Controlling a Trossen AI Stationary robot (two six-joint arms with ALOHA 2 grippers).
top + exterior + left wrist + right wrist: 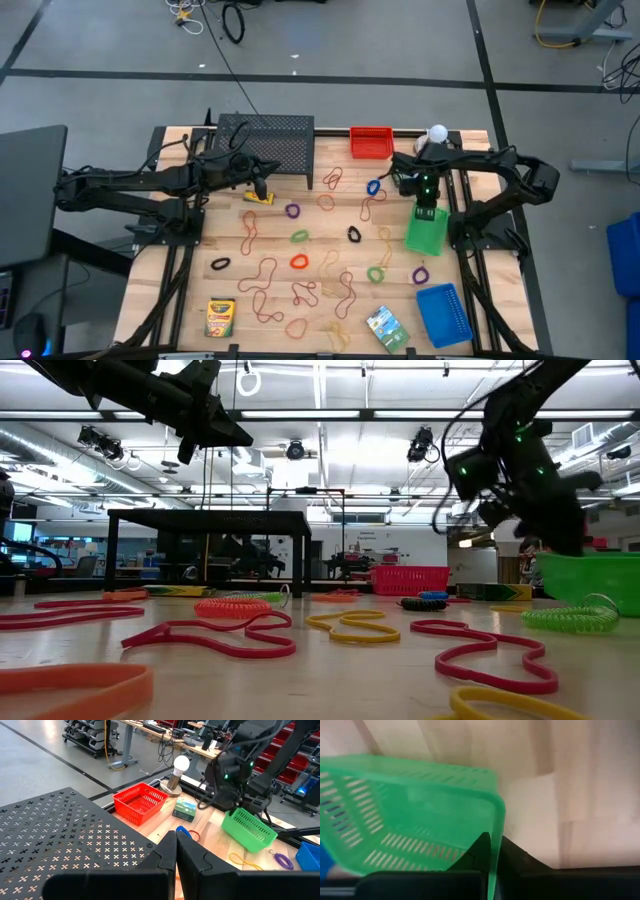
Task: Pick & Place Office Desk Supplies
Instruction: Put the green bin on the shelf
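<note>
Rubber-band loops of many colours (pixel 300 262) lie scattered flat on the wooden table. Near the front edge lie a crayon box (pixel 220 316) and a green packet (pixel 386 328). Another green packet (pixel 184 809) lies by the white ball lamp. My right gripper (pixel 428 203) points down at the table's right and is shut on a green basket (pixel 427 232). My left gripper (pixel 258 185) hangs shut above the table beside the black mesh rack (pixel 268 147), with nothing seen between its fingers (pixel 176 851). My right gripper pinches the green basket's wall at its rim (pixel 496 827), one finger (pixel 479 851) inside the basket and the other outside. The fingers come from above, pointing steeply down. The basket (pixel 248 829) sits tilted below them; whether it is clear of the table I cannot tell.
A red basket (pixel 371 141) stands at the far edge, a white ball lamp (pixel 437 133) to its right, and a blue basket (pixel 443 313) at the front right. A small yellow thing (pixel 258 197) lies just below my left gripper. The bands cover the table's middle.
</note>
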